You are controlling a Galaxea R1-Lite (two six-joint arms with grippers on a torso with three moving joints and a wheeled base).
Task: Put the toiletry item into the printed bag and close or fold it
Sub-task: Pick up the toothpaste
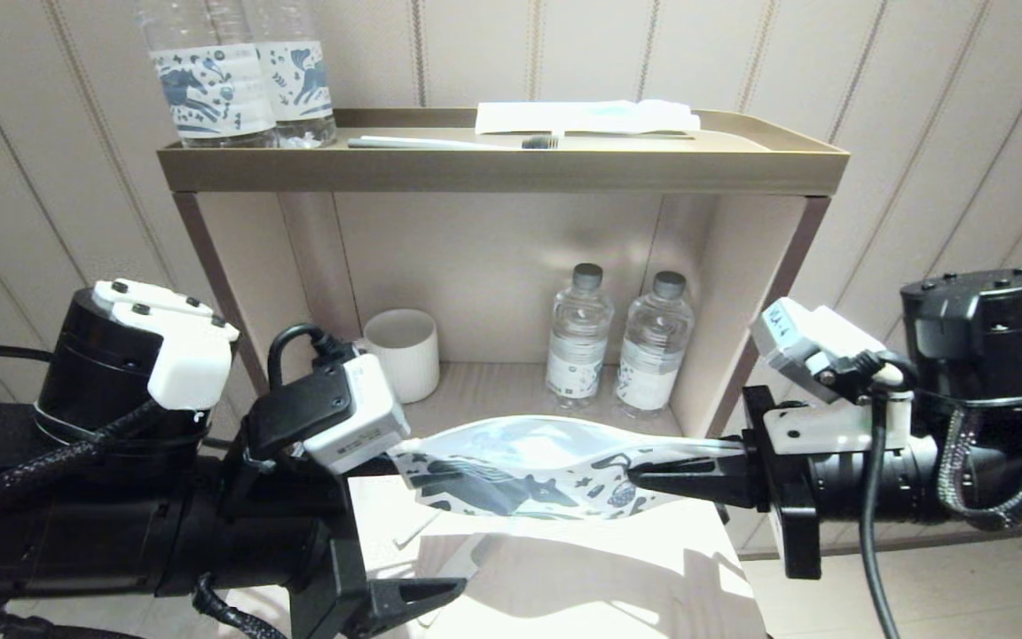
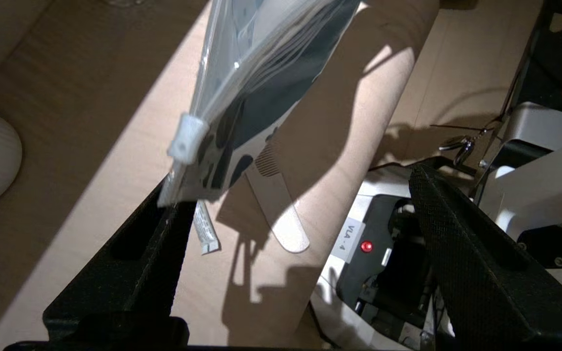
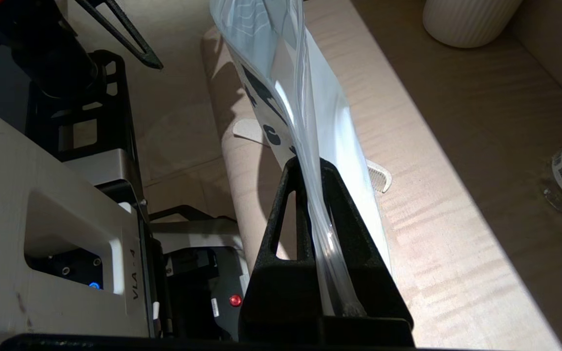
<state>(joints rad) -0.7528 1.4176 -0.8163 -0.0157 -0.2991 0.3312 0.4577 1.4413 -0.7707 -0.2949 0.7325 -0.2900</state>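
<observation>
The printed bag (image 1: 520,466) hangs level over the table between my two grippers, horse print facing the front. My right gripper (image 1: 648,475) is shut on the bag's right end; in the right wrist view its jaws (image 3: 310,163) pinch the plastic flat. My left gripper (image 2: 295,183) is open wide at the bag's other end. The bag (image 2: 242,87) and its white slider (image 2: 187,139) hang by the tip of one finger (image 2: 169,204), and the other finger stands far off. The white comb (image 2: 276,204) lies flat on the table under the bag, outside it, and its toothed end (image 3: 381,176) shows.
A small sachet (image 2: 206,231) lies beside the comb. Behind the table (image 1: 617,577) stands an open shelf (image 1: 502,169) with a ribbed white cup (image 1: 402,353) and two small bottles (image 1: 577,333). On top are horse-label bottles (image 1: 236,80), a toothbrush (image 1: 453,142) and a flat packet (image 1: 582,115).
</observation>
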